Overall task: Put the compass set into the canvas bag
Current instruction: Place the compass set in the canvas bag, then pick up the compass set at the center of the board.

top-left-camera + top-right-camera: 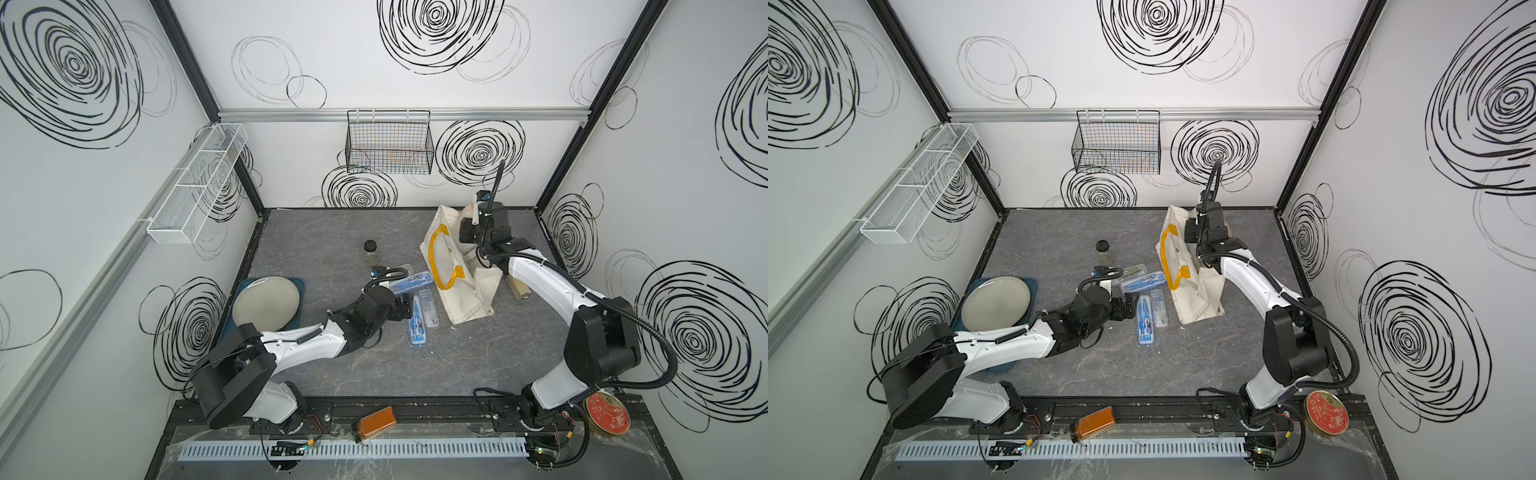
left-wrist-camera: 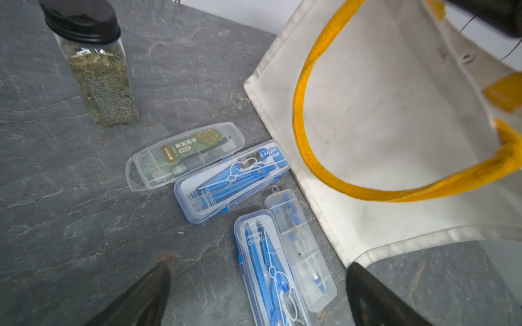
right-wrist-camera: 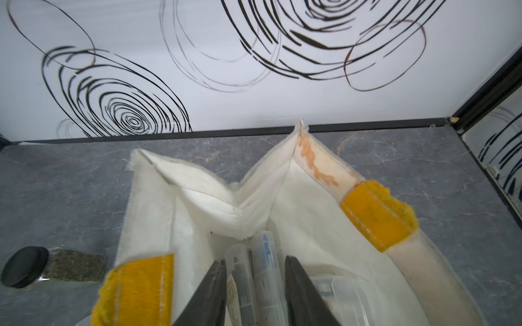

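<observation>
**A:** How do the arms stand?

**B:** The right arm [image 1: 552, 291] rises from the front right corner. Its forearm stretches toward the back wall, and its wrist bends down into the mouth of the canvas bag [image 1: 457, 291]. The left arm [image 1: 307, 340] lies low, reaching from the front left toward the middle of the table [image 1: 332, 232].

**A:** And the bag?

**B:** It is at the back right with its mouth open upward. A yellow handle [image 1: 433, 257] loops over its upper face.

**A:** The claws?

**B:** The right gripper [image 3: 255, 259] is inside the bag, with a finger on each side of a compass set [image 3: 265, 254] standing on edge. Whether the fingers pinch it or stand just clear, I cannot tell. Another clear plastic case [image 3: 339, 293] lies beside it. The left gripper [image 2: 258, 266] is spread wide and empty, hovering over the cases on the table.

**A:** What lies around?

**B:** A plate [image 1: 266, 305] sits on a blue tray [image 1: 300, 286] beside the left arm. Four cases lie between the left gripper and the bag:
- a blue compass case [image 2: 231, 180]
- a second blue case [image 2: 262, 268]
- a clear case [image 2: 299, 248] just beside the bag's edge
- a green-labelled case [image 2: 183, 158]

A spice jar [image 2: 96, 70] stands upright behind them, apart.
</observation>
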Controlling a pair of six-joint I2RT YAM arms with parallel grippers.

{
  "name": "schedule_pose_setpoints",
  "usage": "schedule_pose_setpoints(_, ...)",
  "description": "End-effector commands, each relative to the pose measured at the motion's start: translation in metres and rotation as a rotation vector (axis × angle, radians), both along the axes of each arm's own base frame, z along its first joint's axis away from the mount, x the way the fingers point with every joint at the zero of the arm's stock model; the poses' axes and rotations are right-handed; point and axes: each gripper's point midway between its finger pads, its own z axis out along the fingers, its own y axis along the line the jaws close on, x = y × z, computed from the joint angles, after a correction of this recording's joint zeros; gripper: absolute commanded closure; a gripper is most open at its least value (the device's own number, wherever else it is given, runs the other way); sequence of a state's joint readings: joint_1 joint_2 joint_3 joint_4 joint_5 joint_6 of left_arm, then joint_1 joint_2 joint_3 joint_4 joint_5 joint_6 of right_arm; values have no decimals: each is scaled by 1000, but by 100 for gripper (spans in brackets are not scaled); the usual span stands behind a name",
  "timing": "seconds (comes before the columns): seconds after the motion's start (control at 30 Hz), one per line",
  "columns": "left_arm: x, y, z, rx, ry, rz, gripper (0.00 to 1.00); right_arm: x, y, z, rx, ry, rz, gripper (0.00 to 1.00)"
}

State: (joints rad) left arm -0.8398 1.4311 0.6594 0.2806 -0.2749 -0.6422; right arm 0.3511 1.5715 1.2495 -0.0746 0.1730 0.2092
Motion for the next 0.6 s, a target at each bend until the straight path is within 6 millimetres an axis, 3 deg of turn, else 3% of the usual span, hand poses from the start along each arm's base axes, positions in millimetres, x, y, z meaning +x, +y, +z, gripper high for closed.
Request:
schedule_pose_setpoints(0.0,-8,-7,-11,116,37,-21,1,-14,9,19,19,-44,60,61)
schedule_pose_setpoints(0.27,-49,-30,-55,418,162,-139,1,-49,22,47,72,-133,127,57)
schedule_pose_setpoints(0.57,-65,-59,-82,517,236,-275,1,-67,31,50,76,-138,154,54)
